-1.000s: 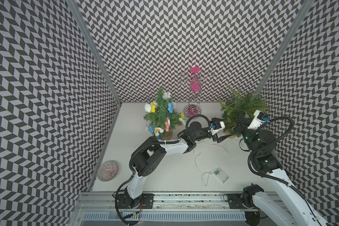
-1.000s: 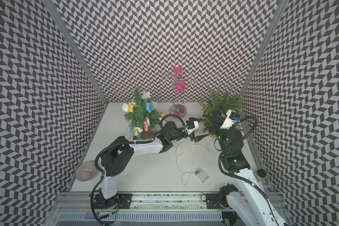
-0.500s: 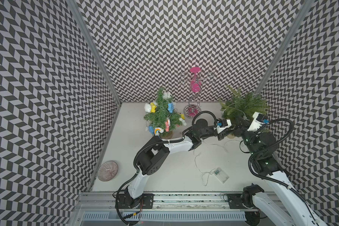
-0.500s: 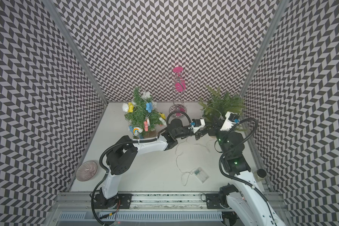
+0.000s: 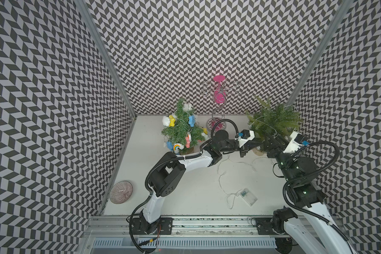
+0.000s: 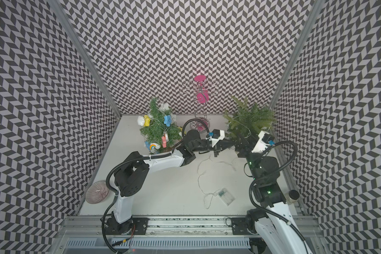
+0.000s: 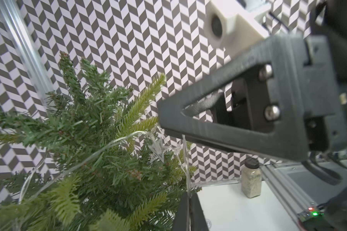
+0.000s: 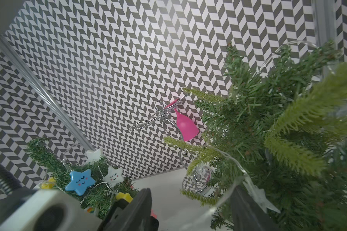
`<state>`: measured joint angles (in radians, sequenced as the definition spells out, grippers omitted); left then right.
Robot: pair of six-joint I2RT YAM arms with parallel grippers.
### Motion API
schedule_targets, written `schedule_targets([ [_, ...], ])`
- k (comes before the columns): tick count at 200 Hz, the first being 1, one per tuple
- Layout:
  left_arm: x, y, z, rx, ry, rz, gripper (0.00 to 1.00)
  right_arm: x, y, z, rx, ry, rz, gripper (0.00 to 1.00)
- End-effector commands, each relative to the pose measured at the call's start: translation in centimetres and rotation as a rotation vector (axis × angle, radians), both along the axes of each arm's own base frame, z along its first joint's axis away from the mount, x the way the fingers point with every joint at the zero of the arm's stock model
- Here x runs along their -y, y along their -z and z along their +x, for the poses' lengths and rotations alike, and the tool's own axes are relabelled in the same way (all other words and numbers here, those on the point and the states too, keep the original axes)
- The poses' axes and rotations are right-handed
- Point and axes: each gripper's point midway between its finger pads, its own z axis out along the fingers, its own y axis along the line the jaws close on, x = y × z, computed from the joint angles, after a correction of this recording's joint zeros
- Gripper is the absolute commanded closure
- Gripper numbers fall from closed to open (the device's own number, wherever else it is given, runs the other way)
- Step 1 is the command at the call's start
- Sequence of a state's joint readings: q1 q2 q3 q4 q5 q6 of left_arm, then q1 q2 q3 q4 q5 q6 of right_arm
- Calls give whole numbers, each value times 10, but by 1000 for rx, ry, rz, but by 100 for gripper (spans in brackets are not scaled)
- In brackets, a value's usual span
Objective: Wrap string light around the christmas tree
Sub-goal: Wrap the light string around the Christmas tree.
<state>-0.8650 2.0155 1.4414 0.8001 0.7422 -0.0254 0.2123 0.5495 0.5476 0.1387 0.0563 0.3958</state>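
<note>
The plain green christmas tree (image 5: 273,123) (image 6: 249,123) stands at the back right. A clear string light (image 7: 116,141) with star bulbs lies over its branches. From there the wire trails across the table (image 5: 220,173) to a clear battery box (image 5: 248,196). My left gripper (image 5: 260,143) (image 7: 189,202) is at the tree's near side, shut on the wire. The right gripper (image 5: 270,140) (image 8: 190,202) is right next to it and open. The wire (image 8: 228,198) runs loosely past one of its fingers (image 8: 246,210).
A second tree (image 5: 180,129) with coloured star ornaments stands at the back left. A wire stand with a pink glass (image 5: 219,99) is at the back middle. A ribbed bowl (image 5: 121,192) sits at the front left, a spice jar (image 7: 250,178) by the right rail.
My left gripper has shut on the wire at the plain tree. The right gripper, shut before, has opened and let the wire go.
</note>
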Motion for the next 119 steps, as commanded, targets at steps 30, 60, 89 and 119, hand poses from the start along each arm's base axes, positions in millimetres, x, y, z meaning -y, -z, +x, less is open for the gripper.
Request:
schedule_targets([
  [30,-27,-55,-23,-124,247,-27,100,15,9,-31,82,45,39,33],
  [60,-23,-69,-26,-127,248,-32,100,0,16,-19,71,-20,-16,37],
  [89,-7,-74,-23,-81,216,19,100,1,19,-11,42,-1,-51,38],
  [119,11,-74,9,51,-2,104,100,35,15,-23,44,170,43,40],
])
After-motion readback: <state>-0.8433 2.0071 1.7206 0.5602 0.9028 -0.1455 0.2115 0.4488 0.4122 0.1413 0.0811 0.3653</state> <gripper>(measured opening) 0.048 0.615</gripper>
